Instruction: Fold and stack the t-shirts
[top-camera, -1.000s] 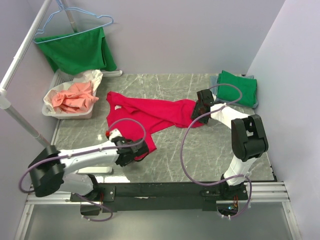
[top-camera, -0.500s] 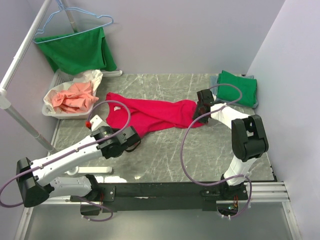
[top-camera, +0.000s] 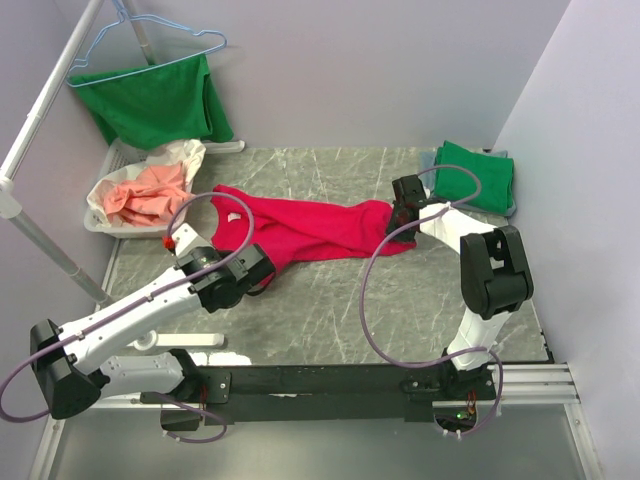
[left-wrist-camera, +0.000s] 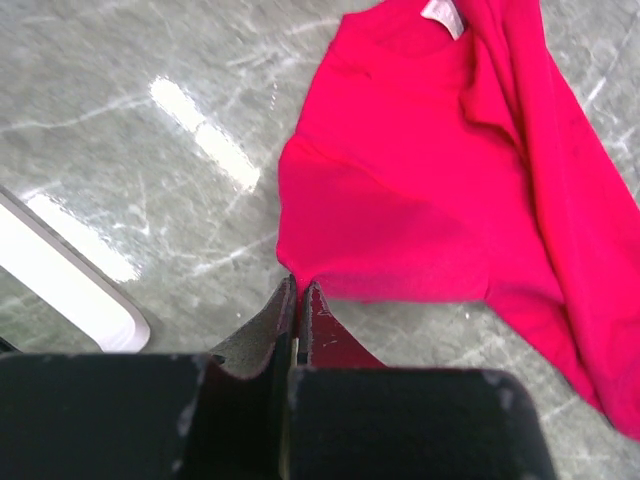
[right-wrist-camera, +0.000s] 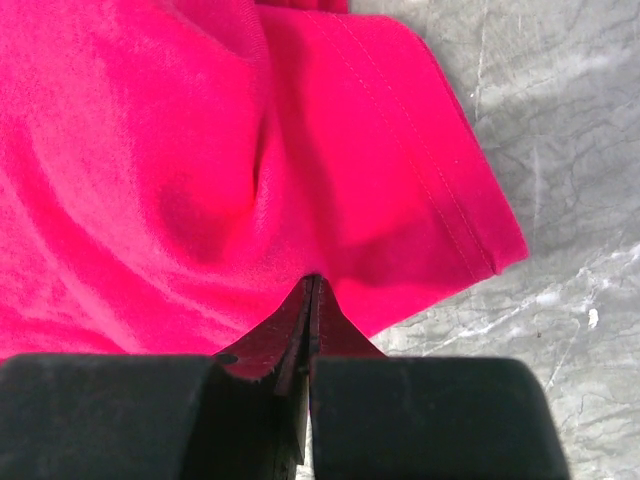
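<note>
left pincer: clenched. the two fingers are pressed together on a corner of the red t-shirt, at the garment's near left end. from that raised corner the cloth slopes down to the bench, and the white neck label lies face up further along.

right pincer: clenched. my fingers pinch a fold of the same red t-shirt at its right end, just beside a stitched hem that lies on the stone surface. the cloth puckers toward the grip.

location of the red t-shirt: across the middle of the bench, running from the left side toward the right, nearer the far edge than the near edge, and bunched into creases along its length.

other task items: the green t-shirt lies folded at the far right corner, on top of the grey t-shirt, of which only the edges show.

surroundings: a white bin with peach cloth stands at the far left corner. a second green garment hangs on a hanger above it.
</note>
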